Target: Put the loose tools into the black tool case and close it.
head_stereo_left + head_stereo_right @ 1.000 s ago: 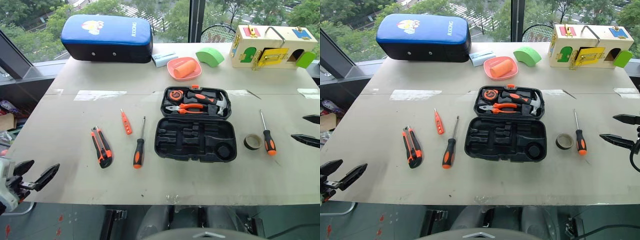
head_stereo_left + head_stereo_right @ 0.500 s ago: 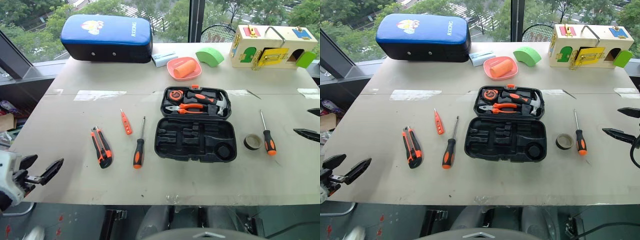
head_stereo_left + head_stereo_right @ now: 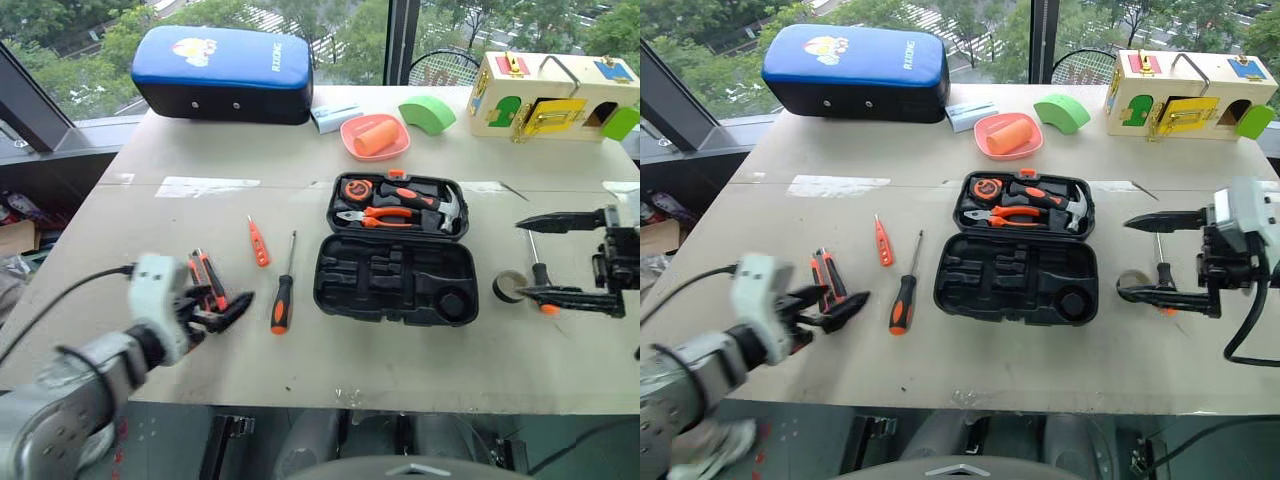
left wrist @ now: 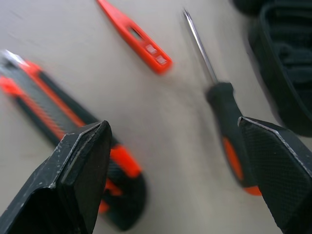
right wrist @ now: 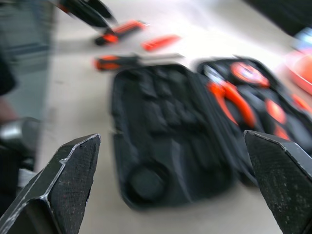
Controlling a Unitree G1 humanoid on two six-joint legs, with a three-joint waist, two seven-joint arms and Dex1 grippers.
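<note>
Moulded black tool case (image 3: 395, 280) lies open, recesses exposed. Left gripper (image 3: 222, 308) gapes empty above the ribbed utility knife (image 3: 206, 280); right gripper (image 3: 545, 258) spread wide, empty.

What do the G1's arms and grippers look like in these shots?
Each gripper, left gripper and right gripper, has two black tapered fingers with textured inner pads, mounted on a white wrist housing. The left forearm is grey. A black cable runs to each wrist.

Grey table (image 3: 420, 370) before daylit windows (image 3: 350, 30)
</note>
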